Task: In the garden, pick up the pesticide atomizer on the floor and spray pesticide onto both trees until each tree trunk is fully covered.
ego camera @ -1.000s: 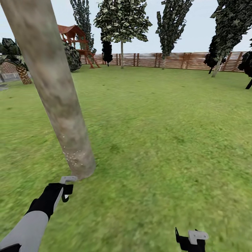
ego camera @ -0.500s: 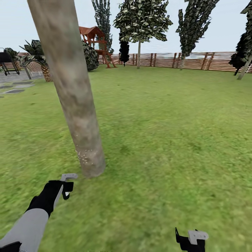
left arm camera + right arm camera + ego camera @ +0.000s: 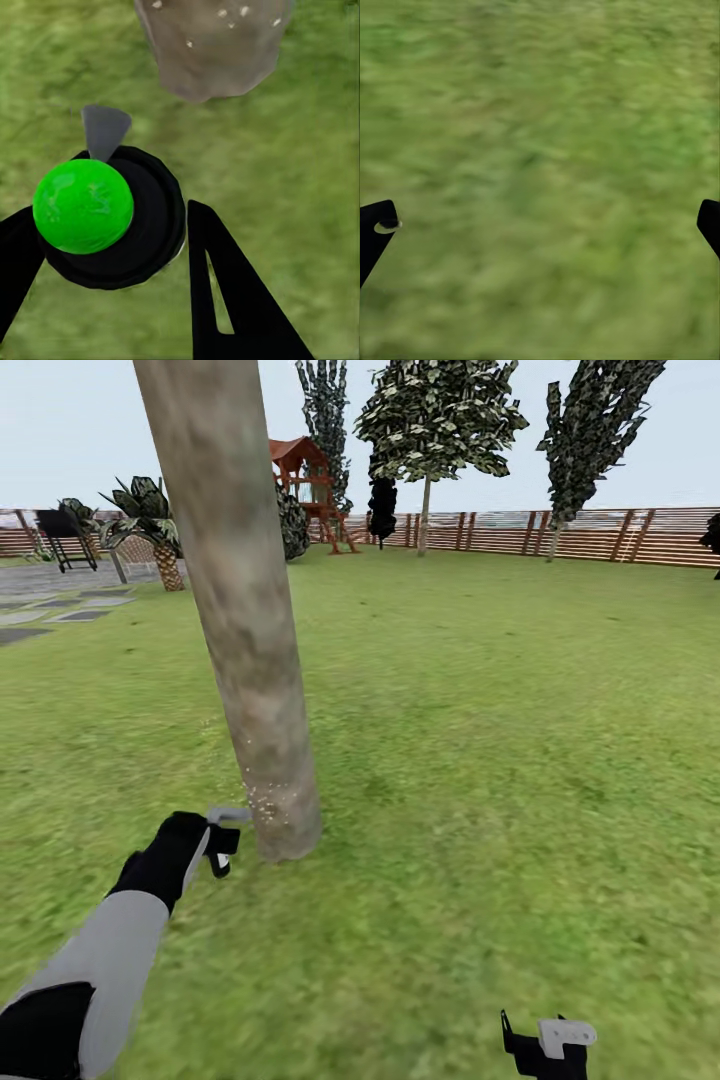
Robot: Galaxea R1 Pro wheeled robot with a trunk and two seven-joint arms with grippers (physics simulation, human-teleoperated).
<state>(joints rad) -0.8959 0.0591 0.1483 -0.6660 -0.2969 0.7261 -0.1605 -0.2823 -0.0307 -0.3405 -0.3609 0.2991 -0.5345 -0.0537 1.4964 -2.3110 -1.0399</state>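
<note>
The right gripper [image 3: 548,1042] hangs low with fingers spread wide and empty; the left gripper [image 3: 222,840], clamped on the pesticide atomizer [image 3: 105,214], has risen closer to the speckled tree trunk [image 3: 245,630]; fence [image 3: 600,535] beyond, view swung left.

Backyard garden: lawn [image 3: 480,760] all round, slat wooden fence [image 3: 600,535] 12–2 o'clock, red play tower [image 3: 305,485] at 11, stepping stones [image 3: 60,610] at 10, thick trunk [image 3: 240,610] close ahead.
</note>
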